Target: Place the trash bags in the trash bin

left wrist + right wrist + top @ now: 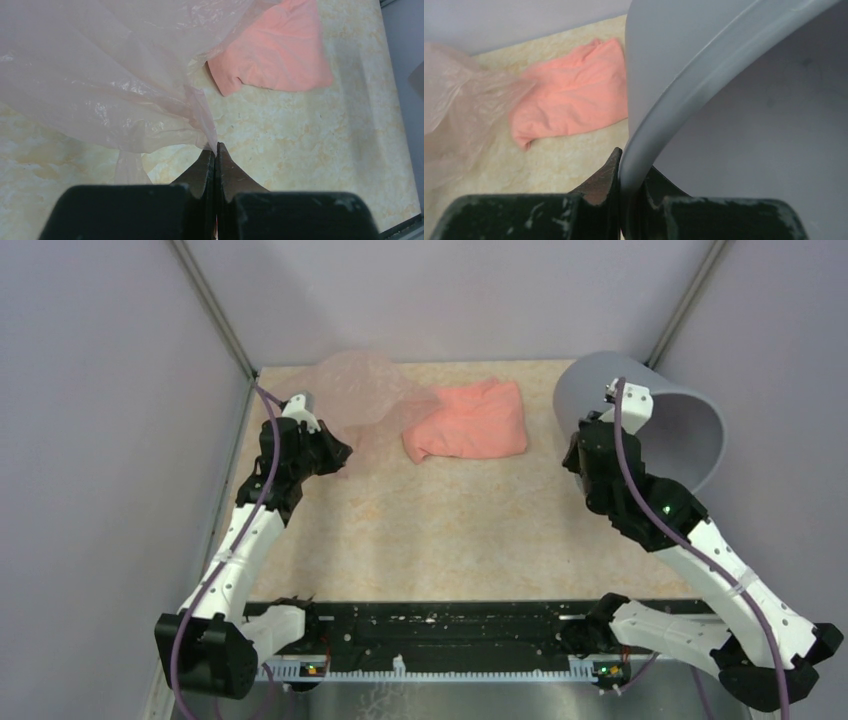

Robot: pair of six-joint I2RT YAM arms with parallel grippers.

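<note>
The trash bag (pixel 358 390) is a see-through pale pink film, billowed up at the table's back left. My left gripper (pixel 336 453) is shut on a corner of it; in the left wrist view the film (pixel 100 75) runs down into the closed fingertips (pixel 216 148). The grey trash bin (pixel 690 435) sits tilted at the back right. My right gripper (pixel 580 448) is shut on its left rim. In the right wrist view the rim (pixel 664 125) passes between the two fingers (pixel 631 167), one outside the wall and one inside. The bag (pixel 454 105) shows far to the left there.
An opaque salmon-pink folded sheet (pixel 470 420) lies on the beige tabletop (pixel 450 530) between bag and bin, also seen in the wrist views (pixel 280 55) (pixel 569 105). Grey walls close in the left, back and right sides. A black rail (pixel 440 625) runs along the near edge.
</note>
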